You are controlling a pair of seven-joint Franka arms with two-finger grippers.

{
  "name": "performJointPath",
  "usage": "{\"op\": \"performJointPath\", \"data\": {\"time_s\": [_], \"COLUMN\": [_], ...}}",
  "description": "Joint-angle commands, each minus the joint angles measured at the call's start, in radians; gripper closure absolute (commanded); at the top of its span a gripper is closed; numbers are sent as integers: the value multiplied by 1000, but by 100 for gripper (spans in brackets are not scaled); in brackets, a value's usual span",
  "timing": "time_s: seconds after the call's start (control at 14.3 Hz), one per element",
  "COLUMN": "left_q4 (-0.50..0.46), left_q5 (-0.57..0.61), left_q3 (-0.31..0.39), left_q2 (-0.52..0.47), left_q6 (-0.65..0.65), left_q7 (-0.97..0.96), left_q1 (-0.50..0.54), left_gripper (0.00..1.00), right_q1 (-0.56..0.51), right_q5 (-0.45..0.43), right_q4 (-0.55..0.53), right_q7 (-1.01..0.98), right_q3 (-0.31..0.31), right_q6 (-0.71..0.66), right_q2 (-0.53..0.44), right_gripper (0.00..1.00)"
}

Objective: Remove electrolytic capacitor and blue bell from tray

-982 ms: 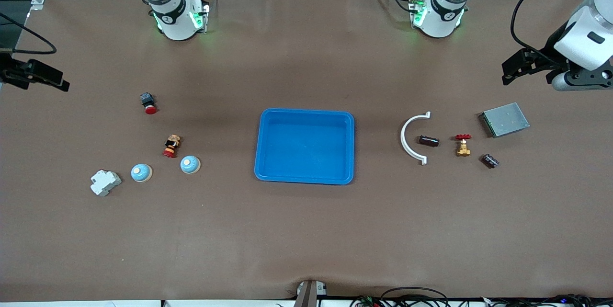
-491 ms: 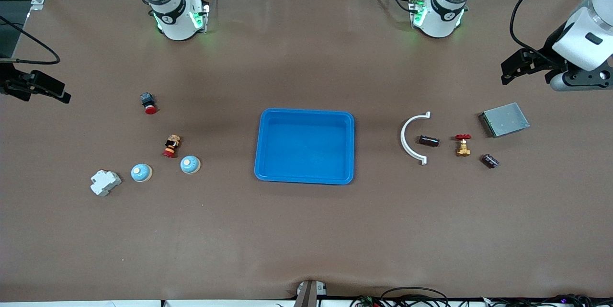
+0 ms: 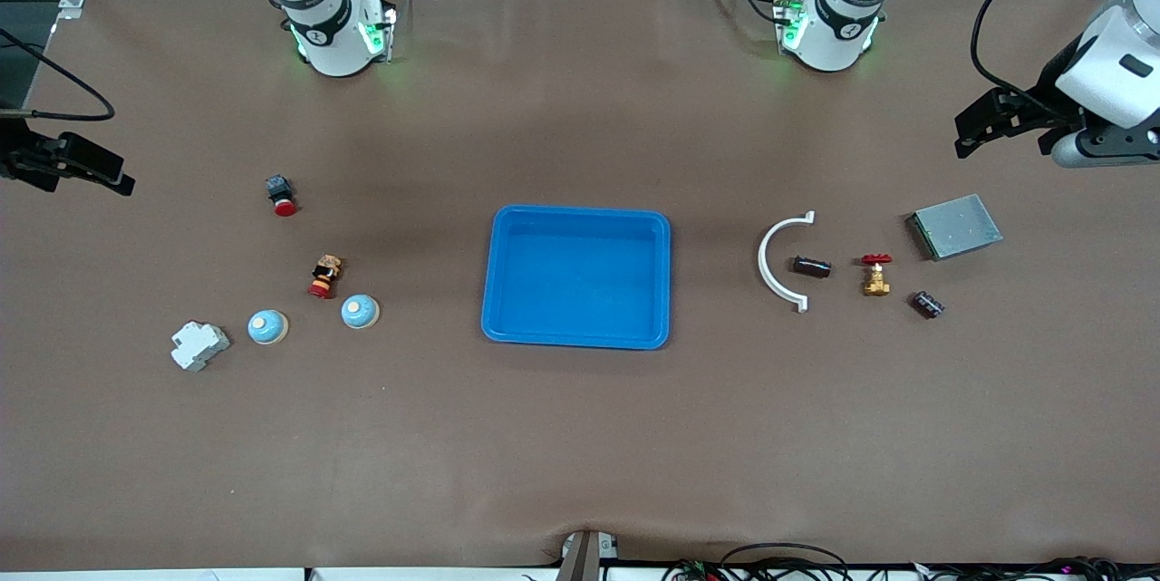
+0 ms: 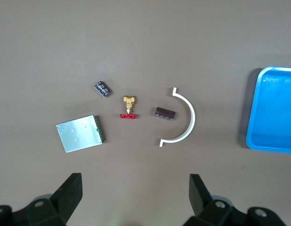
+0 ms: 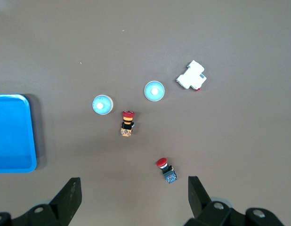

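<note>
Front view: tray (image 3: 580, 210) empty | capacitor (image 3: 812, 266) on table at tray's 3 o'clock, lying 9-to-3, left gripper (image 3: 974, 123) closer, fingers apart | bell (image 3: 360, 311) at 9 o'clock, right gripper (image 3: 82, 169) closer, fingers apart | both arms wait

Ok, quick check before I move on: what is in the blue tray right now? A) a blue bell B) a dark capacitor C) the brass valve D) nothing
D: the tray holds nothing; both blue bells sit on the table toward the right arm's end, and the dark capacitor and brass valve toward the left arm's end.
</note>
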Motion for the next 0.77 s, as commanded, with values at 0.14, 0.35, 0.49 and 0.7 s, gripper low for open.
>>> {"op": "performJointPath", "data": {"time_s": [0.14, 0.35, 0.49, 0.7], "left_q4": [-3, 14, 20, 25], "left_q5": [-15, -9, -10, -7], "left_q3": [6, 6, 6, 6], "left_q2": [-17, -13, -10, -4], "left_q6": [-8, -8, -8, -8], "left_q7": [44, 44, 34, 28], "left_q1": [2, 2, 4, 2], "left_gripper": [0, 0, 0, 0], "right_q1": [-16, -25, -25, -20], "right_q5": [-10, -7, -3, 2], "right_q4": [9, 15, 15, 10], "right_q7": [-3, 0, -2, 0], "right_q3": [1, 1, 1, 1], "right_q6": [-42, -42, -37, -44], "right_q2": [-17, -15, -12, -6], "right_gripper": [0, 0, 0, 0]}}
